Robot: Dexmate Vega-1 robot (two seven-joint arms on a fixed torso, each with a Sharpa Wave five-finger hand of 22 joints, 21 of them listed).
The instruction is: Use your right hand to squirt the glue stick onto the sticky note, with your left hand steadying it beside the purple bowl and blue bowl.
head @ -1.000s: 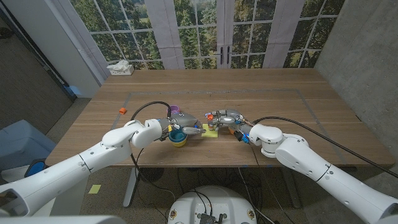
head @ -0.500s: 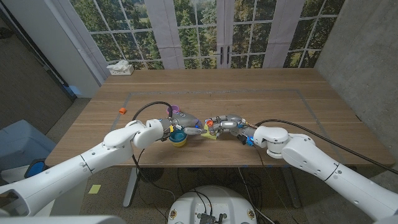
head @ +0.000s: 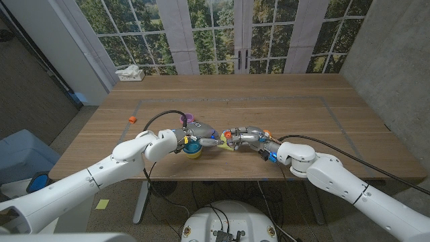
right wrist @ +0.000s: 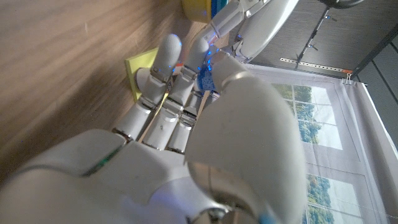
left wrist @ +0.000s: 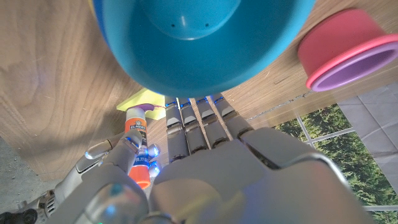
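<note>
Since a second ago, right hand (head: 243,137) slid slightly right and toward the near table edge, clamped on the orange-capped white glue stick (left wrist: 134,145), tip at the yellow sticky note (left wrist: 144,100). Left hand (head: 195,136) reaches beside the blue bowl (head: 192,149); grip unclear.

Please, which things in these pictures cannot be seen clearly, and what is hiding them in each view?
- Sticky note: left wrist view, mostly behind the blue bowl; right wrist view, partly behind the right hand.
- Glue stick: its tip touching the note cannot be told; head view too small.
- Purple bowl: cut by the picture edge.
- Left hand: contact with the note too small in head view.
</note>
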